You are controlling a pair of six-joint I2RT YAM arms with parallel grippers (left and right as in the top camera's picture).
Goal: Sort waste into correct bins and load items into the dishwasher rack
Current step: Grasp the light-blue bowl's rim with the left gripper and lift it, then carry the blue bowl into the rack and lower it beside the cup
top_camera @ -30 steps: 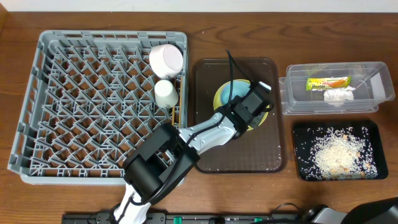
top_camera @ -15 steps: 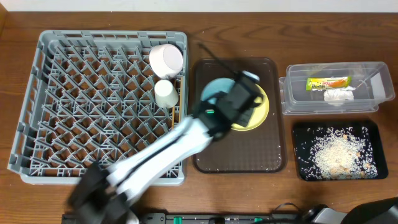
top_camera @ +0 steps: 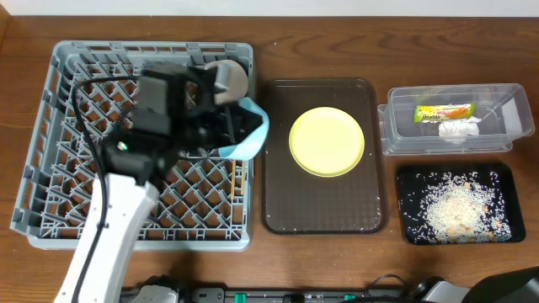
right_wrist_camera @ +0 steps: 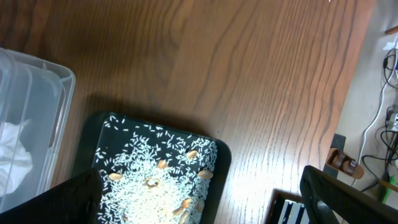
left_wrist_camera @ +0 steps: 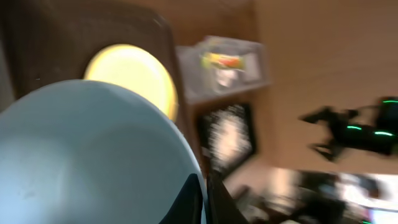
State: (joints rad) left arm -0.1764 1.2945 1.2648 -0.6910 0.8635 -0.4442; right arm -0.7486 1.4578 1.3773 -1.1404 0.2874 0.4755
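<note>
Nearest us: right jaws, seen in the right wrist view, spread wide, with the black tray (right_wrist_camera: 219,171) beneath them. One black tray, shallow and rectangular, on the desk (right_wrist_camera: 261,74), at 4 o'clock in the overhead. In it are the food scraps (top_camera: 450,206): whitish rice-like grains plus a few larger tan bits. Too many to count, thickest mid-tray.

Mid-range: the left arm (top_camera: 109,219) lies across the dishwasher rack (top_camera: 84,168). One rack, grey, square, peg lattice, at 9 o'clock on the desk. The left jaws are pinching the rim of the light blue bowl (top_camera: 257,130). One bowl, pale blue, smooth, tilted on edge at the rack's 3 o'clock rim. We cannot tell whether it touches the rack. Its inside fills the lower left of the left wrist view. At 3 o'clock of the bowl: one yellow plate (top_camera: 327,141), round, lying flat on the one brown tray (top_camera: 320,210).

Far: one clear tub (top_camera: 396,126), just beside the black tray at its 12 o'clock. Inside it:
- one snack wrapper (top_camera: 445,111), yellow-green with orange print
- one tissue (top_camera: 459,129), white and crumpled, at the wrapper's 6 o'clock

One white bowl (top_camera: 237,80) sits at the rack's 1 o'clock corner, blurred and partly hidden by the left arm.
</note>
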